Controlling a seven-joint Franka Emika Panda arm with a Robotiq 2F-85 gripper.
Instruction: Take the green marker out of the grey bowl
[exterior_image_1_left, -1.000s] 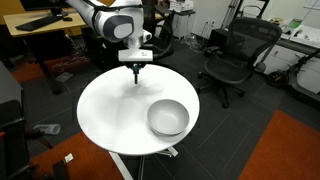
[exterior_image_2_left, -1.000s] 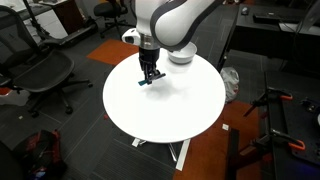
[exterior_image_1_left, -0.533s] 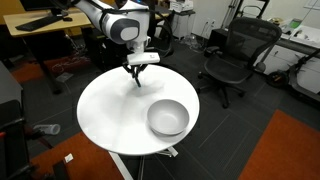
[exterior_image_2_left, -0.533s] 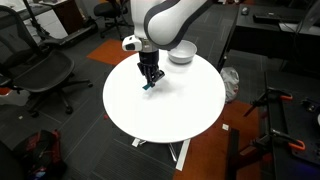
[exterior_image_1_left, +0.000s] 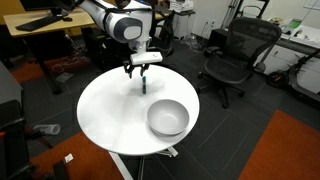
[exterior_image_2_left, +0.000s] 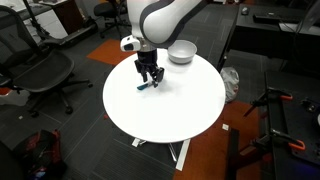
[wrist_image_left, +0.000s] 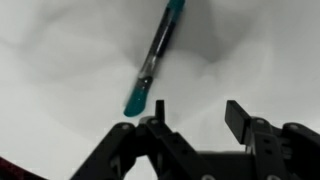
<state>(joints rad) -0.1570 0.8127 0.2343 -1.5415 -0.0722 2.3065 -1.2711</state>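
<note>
Now the green marker (exterior_image_1_left: 143, 86) is lying free on the table (exterior_image_1_left: 110, 112), at eleven o'clock from the grey bowl (exterior_image_1_left: 152, 112). My gripper (exterior_image_1_left: 140, 71) has just let go and is hovering with jaws apart, so I am judging the task nearly finished.

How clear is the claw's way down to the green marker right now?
Likely clear: the green marker lies flat on the white table, outside the grey bowl, and the open claw hangs close above it with nothing between.
</note>
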